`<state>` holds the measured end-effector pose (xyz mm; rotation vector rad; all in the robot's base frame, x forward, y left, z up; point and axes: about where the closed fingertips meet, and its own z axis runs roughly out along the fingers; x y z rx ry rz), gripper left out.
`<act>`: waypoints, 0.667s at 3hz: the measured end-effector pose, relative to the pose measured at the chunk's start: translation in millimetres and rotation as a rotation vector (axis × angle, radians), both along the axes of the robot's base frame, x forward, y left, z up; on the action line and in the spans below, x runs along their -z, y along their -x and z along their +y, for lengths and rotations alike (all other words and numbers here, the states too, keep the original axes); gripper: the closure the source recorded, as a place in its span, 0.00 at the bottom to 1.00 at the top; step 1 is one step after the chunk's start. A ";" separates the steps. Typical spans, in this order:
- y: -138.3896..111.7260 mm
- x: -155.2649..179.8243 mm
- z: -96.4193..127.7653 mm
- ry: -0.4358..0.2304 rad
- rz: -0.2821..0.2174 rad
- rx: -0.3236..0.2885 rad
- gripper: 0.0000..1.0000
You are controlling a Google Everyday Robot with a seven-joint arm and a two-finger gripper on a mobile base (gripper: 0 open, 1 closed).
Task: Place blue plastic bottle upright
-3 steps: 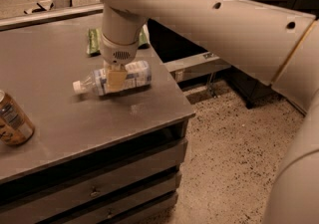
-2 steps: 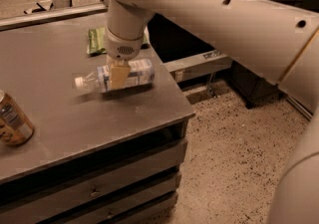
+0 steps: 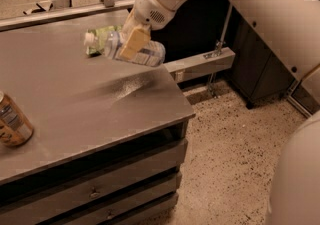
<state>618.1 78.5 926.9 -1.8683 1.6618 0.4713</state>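
Note:
My gripper [image 3: 131, 43] is shut on the blue plastic bottle [image 3: 147, 53] and holds it in the air above the grey table [image 3: 90, 99], near the table's right edge. The bottle is tilted, close to lying flat, with its white cap [image 3: 90, 39] pointing left and slightly up. One tan finger [image 3: 134, 40] crosses the bottle's middle. The white arm reaches in from the upper right.
A brown-and-gold can [image 3: 12, 120] stands at the table's left front. A green snack bag [image 3: 102, 36] lies on the table behind the bottle. The table has drawers below its front edge. Speckled floor lies to the right, and a metal rail runs behind.
The bottle lay on the table under the gripper; now it is lifted off the surface and carried up, still nearly horizontal.

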 end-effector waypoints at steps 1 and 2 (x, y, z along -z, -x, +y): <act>-11.3 -39.4 -17.8 -0.245 0.033 0.024 1.00; -6.0 -70.3 -28.1 -0.491 0.068 0.024 1.00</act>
